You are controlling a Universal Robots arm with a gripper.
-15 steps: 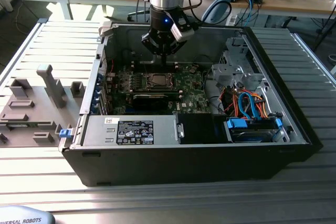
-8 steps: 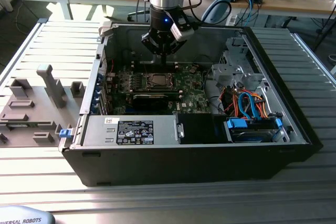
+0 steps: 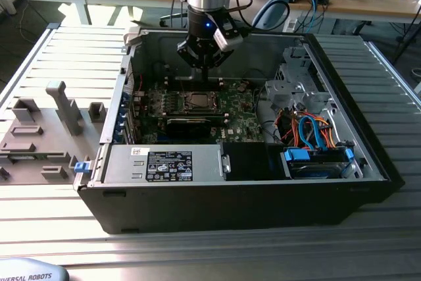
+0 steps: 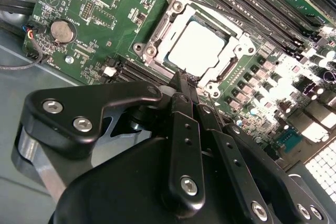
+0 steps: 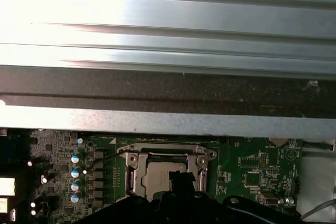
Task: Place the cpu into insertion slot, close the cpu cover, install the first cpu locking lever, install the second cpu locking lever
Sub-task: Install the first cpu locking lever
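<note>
The cpu (image 4: 197, 48), a silver-grey square, lies in the insertion slot (image 3: 196, 101) on the green board inside the open computer case. The cpu cover (image 4: 157, 34), a silvery frame with a square window, lies flat around it. Both also show in the first wrist view, cpu (image 5: 157, 176) inside cover (image 5: 134, 167). My gripper (image 3: 205, 67) hangs a little above the board, over the slot's far side in the exterior view. In the second wrist view its black fingertips (image 4: 181, 80) meet at the cover's edge, shut with nothing between them. I cannot make out how the locking levers stand.
A long black card (image 3: 191, 123) lies just in front of the slot. Memory slots (image 4: 252, 3) run beside it and a coin battery (image 4: 63, 31) sits on the board. Drive cage and coloured cables (image 3: 309, 129) fill the exterior view's right. Grey fixtures (image 3: 39, 129) stand outside the case.
</note>
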